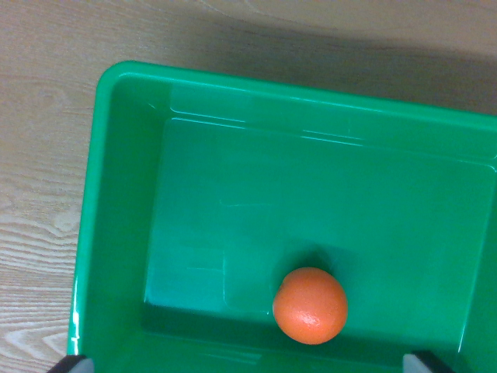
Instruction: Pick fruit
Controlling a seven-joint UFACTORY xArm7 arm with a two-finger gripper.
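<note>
An orange fruit [310, 305] lies on the floor of a green plastic bin [124, 194], close to the bin's near wall in the wrist view. Only the dark tips of my gripper's two fingers show, one at the bottom left corner [71, 364] and one at the bottom right [427, 362]. They stand far apart, above the bin's near rim. My gripper [248, 365] is open and holds nothing. The orange sits between the two fingertips' lines, slightly toward the wrist view's right, and below them.
The bin rests on a light wooden table [39, 155] that shows along the top and the wrist view's left. A shadow falls across the table beyond the bin's far rim. The bin holds nothing but the orange.
</note>
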